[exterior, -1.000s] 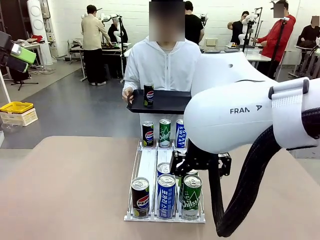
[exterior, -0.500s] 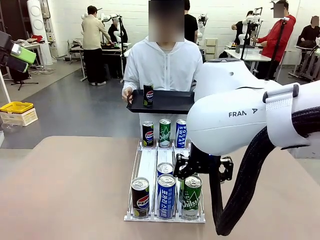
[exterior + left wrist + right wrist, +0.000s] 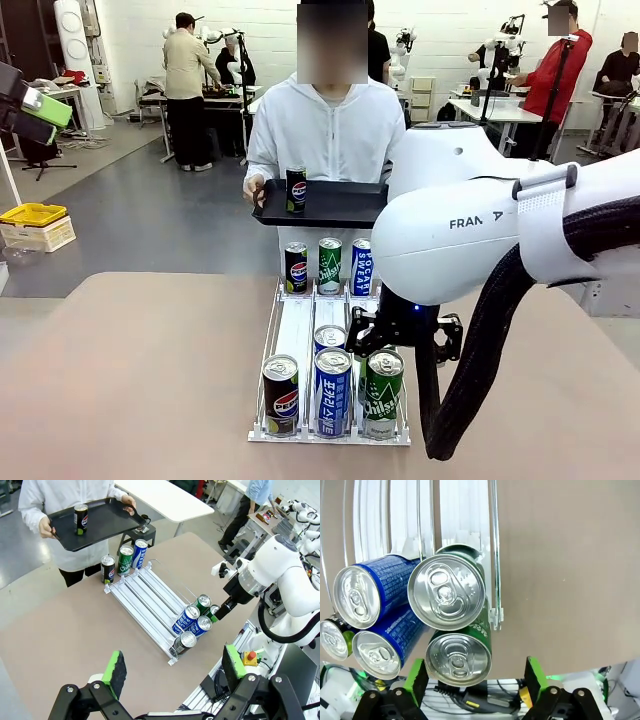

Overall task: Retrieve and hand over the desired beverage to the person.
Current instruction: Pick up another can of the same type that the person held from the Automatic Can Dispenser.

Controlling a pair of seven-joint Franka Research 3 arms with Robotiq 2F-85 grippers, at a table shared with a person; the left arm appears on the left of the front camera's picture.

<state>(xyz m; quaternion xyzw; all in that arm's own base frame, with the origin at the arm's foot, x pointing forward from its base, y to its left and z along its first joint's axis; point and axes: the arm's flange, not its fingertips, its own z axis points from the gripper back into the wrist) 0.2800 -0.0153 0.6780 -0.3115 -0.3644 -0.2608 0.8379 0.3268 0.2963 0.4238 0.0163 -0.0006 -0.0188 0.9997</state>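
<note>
On blk tray [image 3: 340,206], 1 Pepsi can [image 3: 297,189].

The tan table [image 3: 130,380] carries one white wire rack [image 3: 296,330] near its middle, with its three lanes running from the robot's side toward the far edge. At the rack's near end a black can [image 3: 281,396], a blue can [image 3: 332,392] and a green can [image 3: 383,392] stand side by side, with more cans close behind the blue and green ones. The three far cans [image 3: 330,265] stand upright in a row at the other end; whether they rest on the rack or on the table itself is unclear.
</note>
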